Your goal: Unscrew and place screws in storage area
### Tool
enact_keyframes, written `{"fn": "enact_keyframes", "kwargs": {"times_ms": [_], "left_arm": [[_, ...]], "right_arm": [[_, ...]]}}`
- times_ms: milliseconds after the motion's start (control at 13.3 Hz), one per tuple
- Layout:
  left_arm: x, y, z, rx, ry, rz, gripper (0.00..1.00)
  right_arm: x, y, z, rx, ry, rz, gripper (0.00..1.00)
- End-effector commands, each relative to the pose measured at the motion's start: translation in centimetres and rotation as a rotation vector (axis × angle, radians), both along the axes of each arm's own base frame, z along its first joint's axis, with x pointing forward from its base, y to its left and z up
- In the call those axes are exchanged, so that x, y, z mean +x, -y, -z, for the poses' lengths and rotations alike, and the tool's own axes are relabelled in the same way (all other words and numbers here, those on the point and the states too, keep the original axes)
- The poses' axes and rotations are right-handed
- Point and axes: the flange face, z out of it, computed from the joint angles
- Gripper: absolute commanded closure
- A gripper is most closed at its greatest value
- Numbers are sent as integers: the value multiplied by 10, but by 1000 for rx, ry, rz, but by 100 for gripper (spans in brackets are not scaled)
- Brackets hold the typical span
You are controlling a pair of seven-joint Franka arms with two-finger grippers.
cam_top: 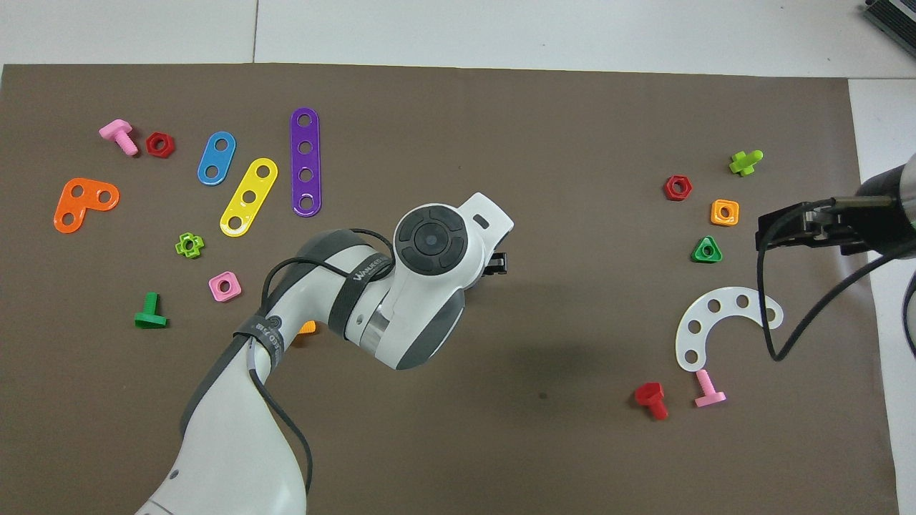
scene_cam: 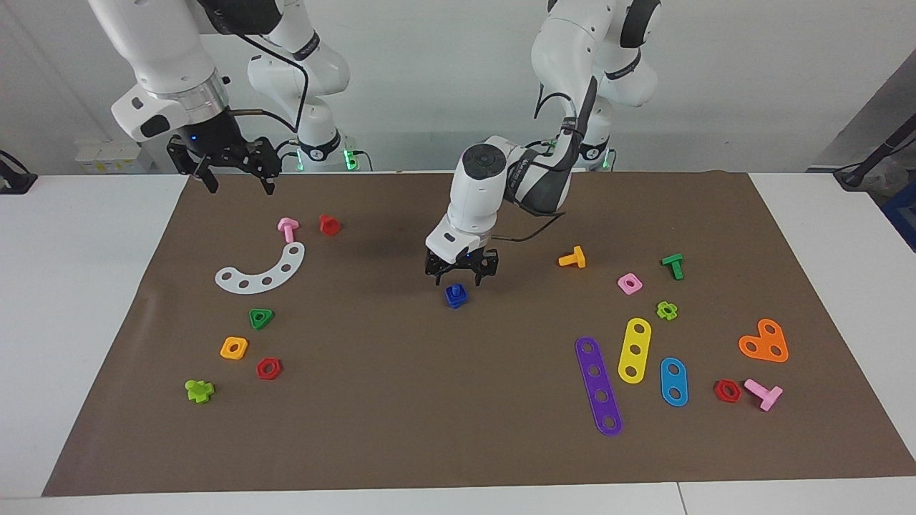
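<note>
A small dark-blue screw (scene_cam: 456, 295) sits on the brown paper mat (scene_cam: 401, 415) near its middle. My left gripper (scene_cam: 461, 276) hangs just above the screw with its fingers spread, and nothing is between them. In the overhead view the left arm's wrist (cam_top: 429, 265) covers the screw and most of the gripper. My right gripper (scene_cam: 235, 180) is open and empty. It waits raised over the mat at the right arm's end, and it also shows in the overhead view (cam_top: 769, 232).
A white curved strip (scene_cam: 262, 270), a pink bolt (scene_cam: 288, 229), a red bolt (scene_cam: 329, 224) and several nuts lie toward the right arm's end. An orange bolt (scene_cam: 572, 258), a green bolt (scene_cam: 673, 265) and purple (scene_cam: 598, 385), yellow and blue strips lie toward the left arm's end.
</note>
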Motion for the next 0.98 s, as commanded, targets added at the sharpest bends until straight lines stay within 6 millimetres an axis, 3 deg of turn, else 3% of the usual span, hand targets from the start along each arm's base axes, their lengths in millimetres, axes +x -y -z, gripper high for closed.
{"fn": "enact_keyframes", "kwargs": {"times_ms": [0, 150, 902], "left_arm": [[-11, -2, 19, -1, 9, 0, 18], [-13, -1, 20, -5, 13, 1, 22], [-18, 4, 36, -29, 38, -43, 23]], "right_arm": [[0, 0, -3, 28, -10, -9, 0], [0, 0, -3, 28, -10, -9, 0], [0, 0, -3, 28, -11, -9, 0]]}}
